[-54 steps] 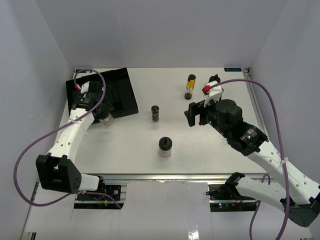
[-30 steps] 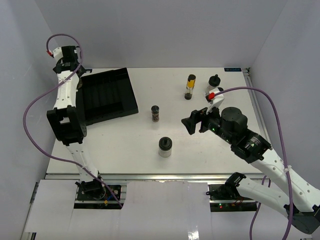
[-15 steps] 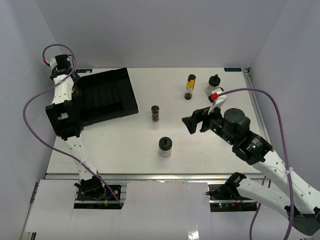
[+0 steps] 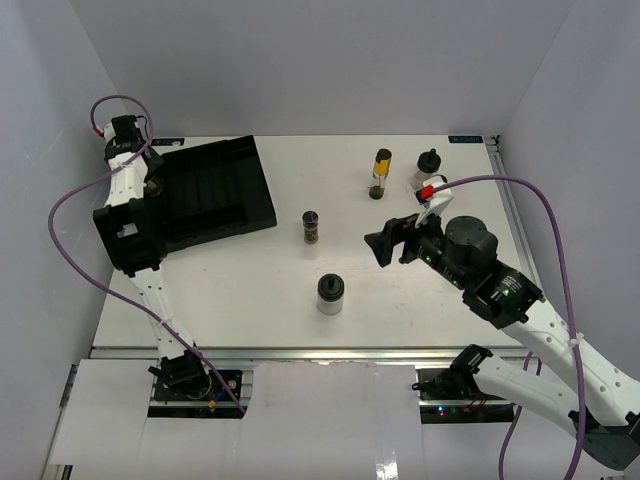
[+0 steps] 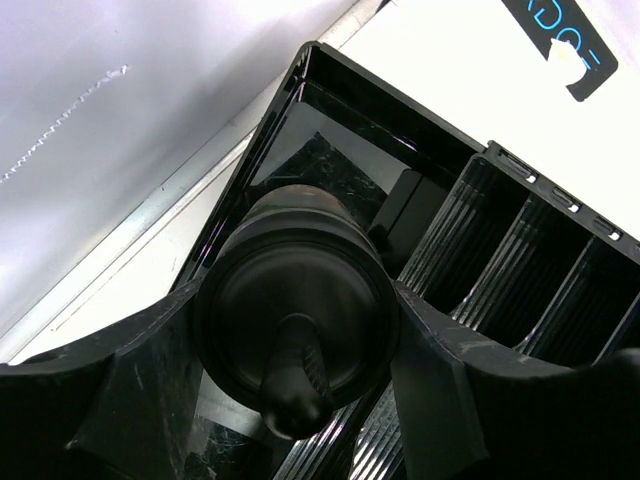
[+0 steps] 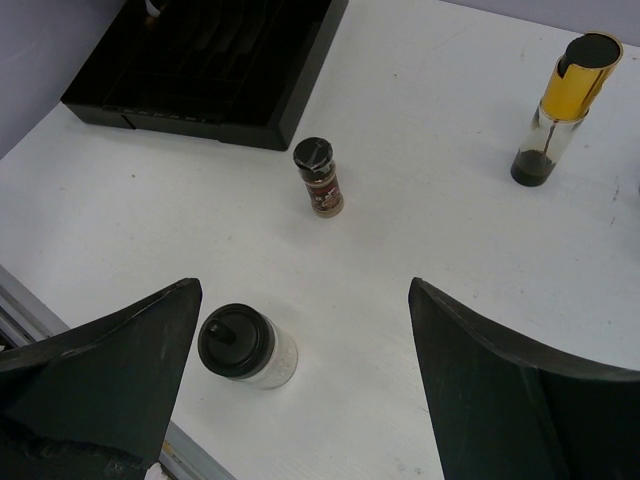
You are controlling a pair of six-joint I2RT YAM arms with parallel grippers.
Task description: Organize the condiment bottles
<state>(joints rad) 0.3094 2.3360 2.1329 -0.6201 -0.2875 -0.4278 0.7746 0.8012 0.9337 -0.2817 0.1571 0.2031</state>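
Left pincer (image 5: 295, 345): partly closed, clamped on a black-capped jar (image 5: 295, 290), cap facing up.
Held jar's place: upright over the far-left corner of the black ribbed tray (image 5: 400, 110); base hidden, so contact cannot be told; probably a straight drop next.
Loose bottles: pale jar (image 6: 247, 347), small brown jar (image 6: 319, 177), slim yellow-banded bottle (image 6: 560, 105), upright on the desk (image 6: 420, 230), apart from the tray.
Right pincer (image 6: 300, 330): spread wide, empty, above the desk; pale jar nearest, seen in the left part of the gap.

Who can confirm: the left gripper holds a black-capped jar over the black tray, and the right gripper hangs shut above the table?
Not shut: the right wrist view shows the right gripper open, jaws wide apart above the table. The left gripper does hold the black-capped jar over the black tray.
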